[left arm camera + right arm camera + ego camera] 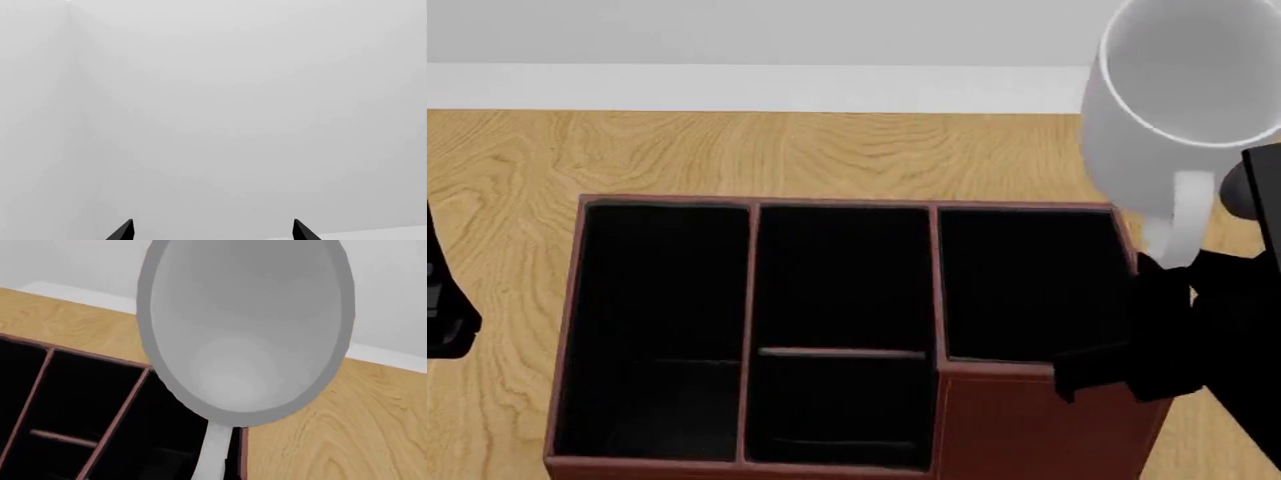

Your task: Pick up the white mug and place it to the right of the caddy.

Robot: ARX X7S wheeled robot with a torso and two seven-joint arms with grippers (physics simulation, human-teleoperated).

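Note:
The white mug (pixel 1174 100) hangs in the air above the caddy's right end, tilted, with its opening towards the cameras and its loop handle (pixel 1177 215) pointing down. My right gripper (pixel 1161 290) is shut on that handle from below. In the right wrist view the mug (pixel 247 325) fills most of the frame over the caddy's (pixel 80 410) right compartment. The reddish-brown caddy (pixel 1014 420) with black compartments sits mid-table. My left gripper (pixel 213 232) is open, empty, and faces a bare grey wall; its arm (pixel 443 300) shows at the table's left.
The caddy stands on a light wooden table (pixel 827 150). Bare wood (pixel 347 425) shows beside the caddy's right wall. A white skirting strip (pixel 761 88) and a grey wall lie behind the table's far edge.

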